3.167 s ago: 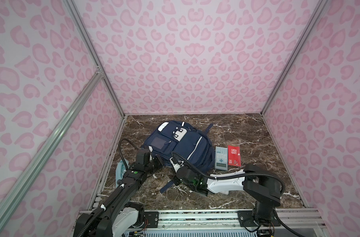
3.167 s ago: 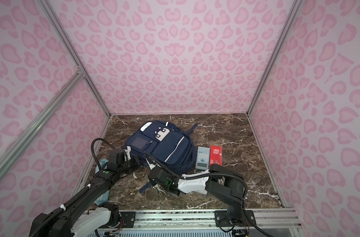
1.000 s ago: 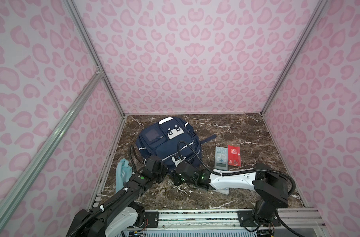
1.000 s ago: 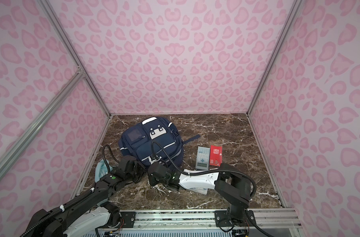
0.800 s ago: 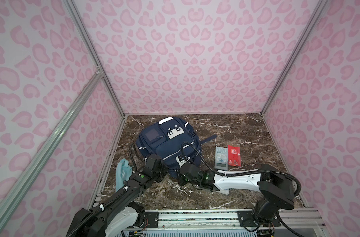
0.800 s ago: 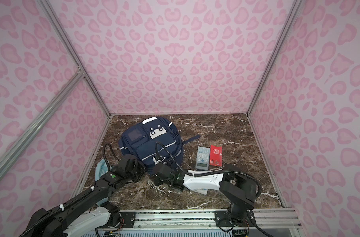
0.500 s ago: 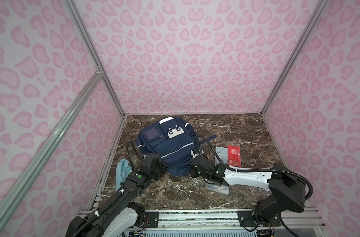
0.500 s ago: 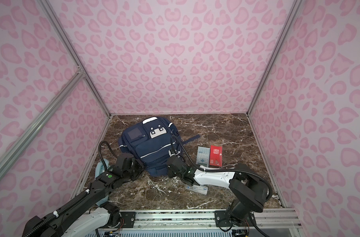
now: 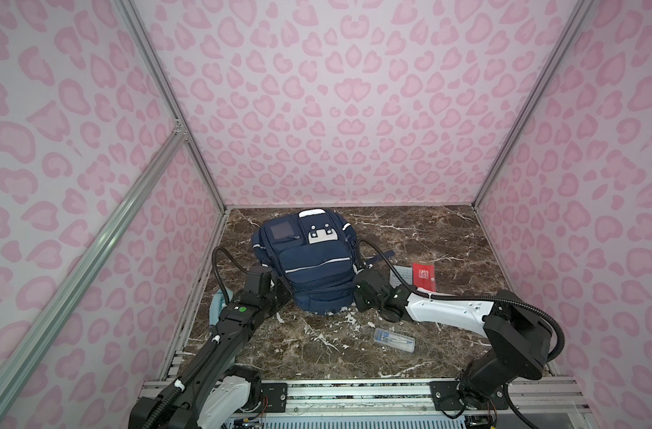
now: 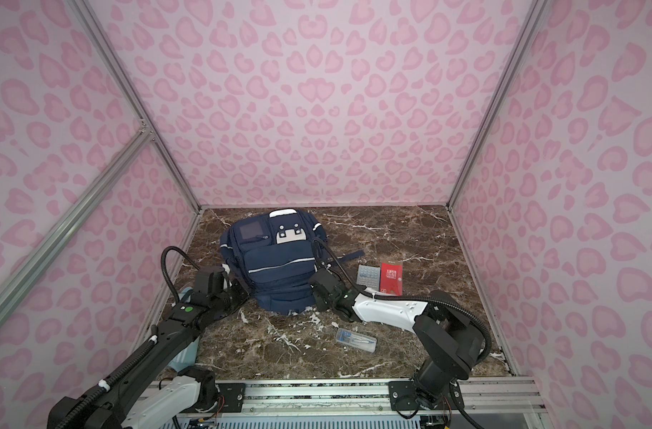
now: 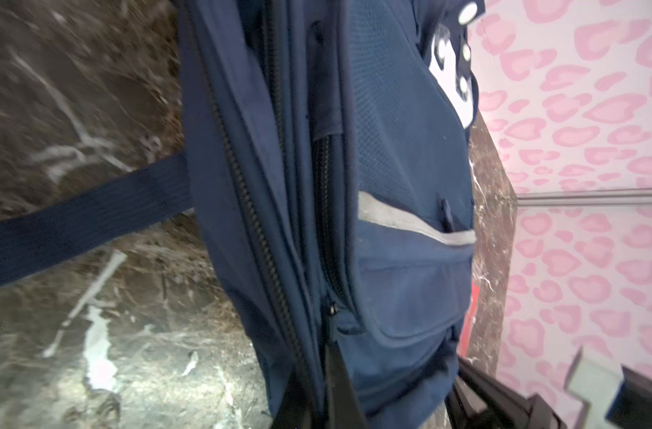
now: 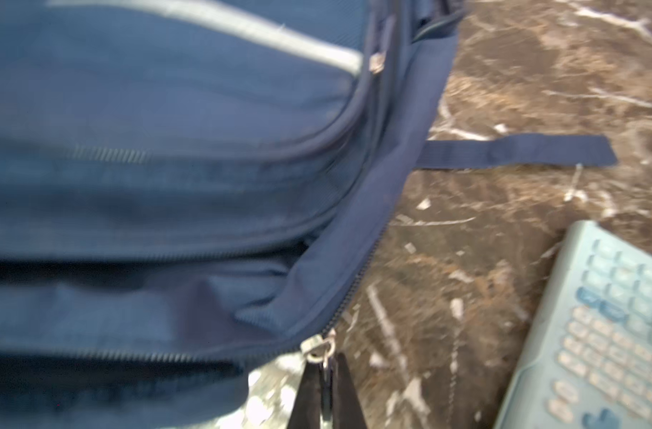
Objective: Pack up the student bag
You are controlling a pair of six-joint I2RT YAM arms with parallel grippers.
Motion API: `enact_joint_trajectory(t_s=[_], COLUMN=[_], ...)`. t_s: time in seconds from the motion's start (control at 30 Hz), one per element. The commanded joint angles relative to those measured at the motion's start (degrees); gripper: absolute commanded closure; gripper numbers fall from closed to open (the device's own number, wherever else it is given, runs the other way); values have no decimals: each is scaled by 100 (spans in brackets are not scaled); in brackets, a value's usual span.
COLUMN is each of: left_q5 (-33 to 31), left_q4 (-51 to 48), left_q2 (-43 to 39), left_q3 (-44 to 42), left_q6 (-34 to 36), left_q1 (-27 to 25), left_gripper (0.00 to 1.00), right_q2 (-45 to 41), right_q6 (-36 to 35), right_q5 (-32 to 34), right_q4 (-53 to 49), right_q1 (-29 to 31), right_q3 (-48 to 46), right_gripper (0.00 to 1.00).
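The student bag (image 9: 309, 267) lies flat near the calculator (image 9: 400, 276). Between them, the right gripper (image 12: 322, 375) pinches a zipper pull (image 12: 319, 349) tight. Across the bag from the calculator, the left gripper (image 11: 326, 375) pinches the bag's edge tight.

left arm (image 9: 239, 319) stretched low forward, left jaws clamped | right arm (image 9: 447, 310) stretched low inward, right jaws clamped

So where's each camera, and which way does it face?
Top views: high behind the arms' bases, looking down at the student bag; both arms show.
Left wrist: on left arm, facing the bag's side zippers; left gripper pinching fabric.
Right wrist: on right arm, facing the zipper pull the right gripper holds.
Shared: all show the bag.
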Motion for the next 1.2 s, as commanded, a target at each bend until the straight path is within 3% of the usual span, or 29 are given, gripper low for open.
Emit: enact_joint_trajectory(t_s=[0.0,0.07,0.13,0.2,0.27,0.33,0.47,0.6,0.73,0.8,0.83,0.9,1.0,1.17], left_q5=[-776,-1252,-2210,-2597,-2391,-1508,-366,-74,-433,-413,-402,-270,-268,-319], left_q4=[140,-206,-614,-1064,-1443,-1520,-672,467,493,1012,1182,1221,768,829], left_q2=[158,190,29,-253,-574,-1005,-1788,-1807,-1239,-848,-554,81,569,-57], left_q3=[261,465,592,667,703,505,-449,-1269,-1091,-1093,-1051,-777,-336,-581], left_q6=[349,577,807,880,615,16,-1858,-3192,-3082,-2987,-2958,-2655,-2176,-2091], left_q1=[169,151,-84,-138,-175,-181,-662,-1077,-1314,-1371,-1409,-1412,-1412,-1387], left_gripper=[78,60,40,20,19,22,25,25,25,28,35,59,97,98], right_q2=[51,243,458,759,1028,1220,1340,1232,1087,1076,1087,1094,1028,673], right_q6=[237,375,544,714,794,824,860,745,638,591,586,564,481,494], right_q5=[-356,-698,-901,-1033,-998,-858,-797,-967,-927,-970,-1127,-1348,-1129,-491], right_q4=[-260,-51,292,643,876,921,1087,1325,1496,1563,1637,1696,1411,800], right_q1=[479,763,956,1079,1164,1203,1185,1229,1346,1402,1401,1387,1359,927], right_q3=[102,374,605,859,1076,1265,1286,1087,906,901,903,956,945,448], right_gripper=[100,100,100,100,100,100,100,100,100,100,100,100,100,100])
